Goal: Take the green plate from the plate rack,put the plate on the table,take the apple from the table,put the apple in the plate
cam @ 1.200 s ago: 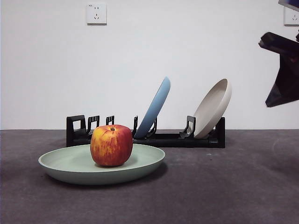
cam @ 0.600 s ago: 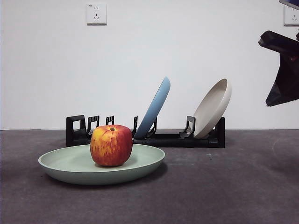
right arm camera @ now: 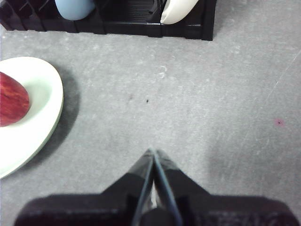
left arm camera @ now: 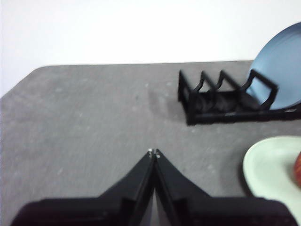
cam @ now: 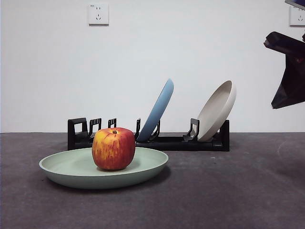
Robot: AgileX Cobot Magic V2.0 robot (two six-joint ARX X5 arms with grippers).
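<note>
The green plate point(cam: 143, 168) lies flat on the dark grey table point(cam: 228, 191), in front of the black plate rack point(cam: 167, 141). The red apple point(cam: 113, 148) sits upright in the plate. The plate also shows in the left wrist view point(left arm camera: 268, 165) and in the right wrist view point(right arm camera: 37, 108), with the apple point(right arm camera: 11, 100) on it. My left gripper point(left arm camera: 154, 153) is shut and empty over bare table, off to one side of the plate. My right gripper point(right arm camera: 153, 153) is shut and empty, raised to the other side of the plate; an arm shows dark at the upper right edge of the front view point(cam: 288, 71).
A blue plate point(cam: 157, 109) and a beige plate point(cam: 217, 110) lean in the rack's slots. Two wall sockets point(cam: 98, 14) are on the white wall behind.
</note>
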